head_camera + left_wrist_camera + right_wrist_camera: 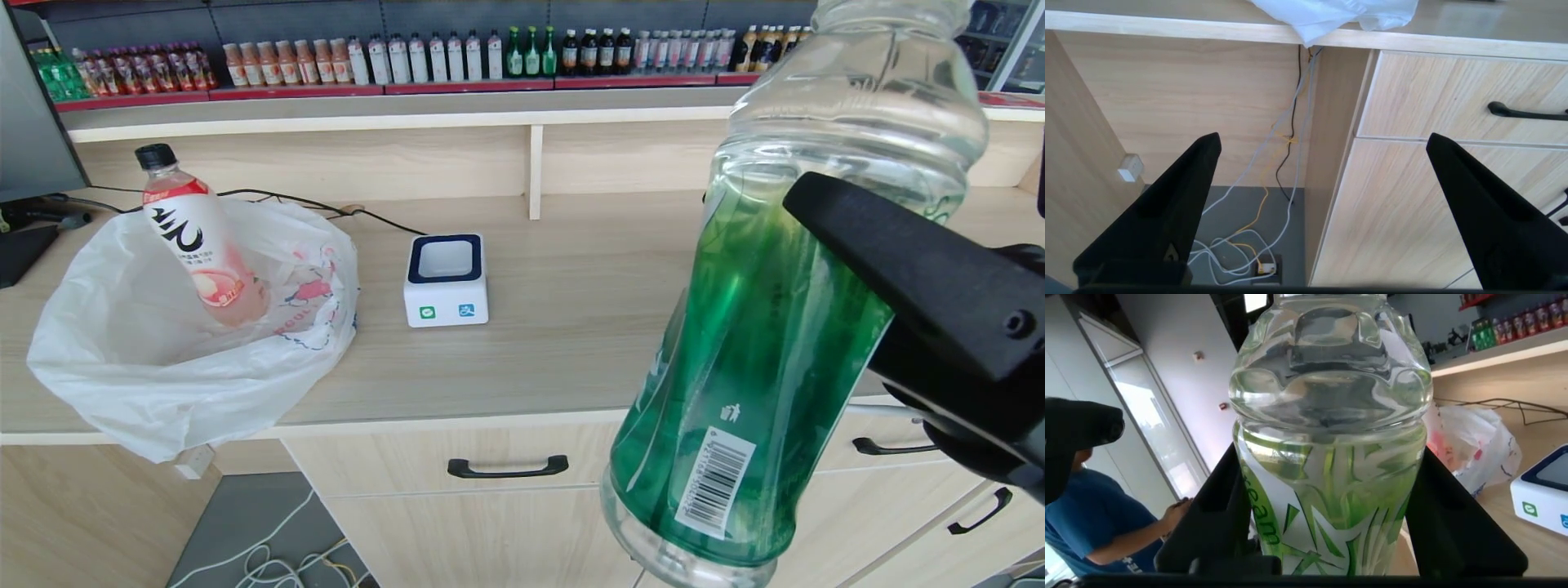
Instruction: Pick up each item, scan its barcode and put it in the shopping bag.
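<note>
My right gripper [824,269] is shut on a clear bottle with a green label [767,343], held up close before the head camera, its barcode [712,483] low on the side. In the right wrist view the same bottle [1331,457] stands between the black fingers [1221,514]. A white barcode scanner [446,281] sits mid-counter. At the left lies the white shopping bag [163,343] with a pink drink bottle [200,237] leaning in it. My left gripper [1323,212] is open below the counter edge, facing the cabinet fronts.
The wooden counter [571,327] has drawers with black handles [506,468] beneath it. A cable [359,214] runs behind the scanner. Shelves of drink bottles [457,57] line the back wall. Loose cables [1249,245] lie on the floor under the counter.
</note>
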You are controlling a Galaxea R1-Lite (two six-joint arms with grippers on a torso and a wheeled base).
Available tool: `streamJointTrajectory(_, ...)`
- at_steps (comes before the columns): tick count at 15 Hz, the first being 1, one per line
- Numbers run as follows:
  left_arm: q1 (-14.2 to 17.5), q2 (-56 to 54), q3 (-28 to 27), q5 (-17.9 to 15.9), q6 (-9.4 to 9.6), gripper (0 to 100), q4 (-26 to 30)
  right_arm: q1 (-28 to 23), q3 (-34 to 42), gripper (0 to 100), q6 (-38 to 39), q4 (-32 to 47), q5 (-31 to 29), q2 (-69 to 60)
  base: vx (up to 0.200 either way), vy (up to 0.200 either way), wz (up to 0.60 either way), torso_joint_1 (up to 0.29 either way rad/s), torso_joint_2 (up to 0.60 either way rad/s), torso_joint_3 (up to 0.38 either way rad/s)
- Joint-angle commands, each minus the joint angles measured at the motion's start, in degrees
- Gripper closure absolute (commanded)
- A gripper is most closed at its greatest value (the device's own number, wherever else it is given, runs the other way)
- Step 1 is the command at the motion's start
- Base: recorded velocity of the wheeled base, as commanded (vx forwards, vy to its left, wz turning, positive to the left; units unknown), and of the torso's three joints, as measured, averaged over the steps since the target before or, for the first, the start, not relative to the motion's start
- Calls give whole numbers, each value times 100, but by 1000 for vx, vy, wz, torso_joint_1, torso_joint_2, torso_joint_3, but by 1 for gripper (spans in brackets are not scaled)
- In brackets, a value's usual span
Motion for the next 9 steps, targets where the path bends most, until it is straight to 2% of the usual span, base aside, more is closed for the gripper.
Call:
streamJointTrajectory(1, 1, -1, 0, 1, -4, 0, 0, 2, -28, 100, -11, -6, 21, 0, 0, 0, 0, 0, 0, 0)
streamJointTrajectory(4, 1, -1, 0, 1, -4, 0, 0, -15, 24, 100, -178, -6, 451, 9, 0, 0, 0, 0, 0, 0)
streamJointTrajectory(9, 1, -1, 0, 1, -4, 0, 0, -200, 42, 100, -855, -6, 460, 44, 0, 0, 0, 0, 0, 0)
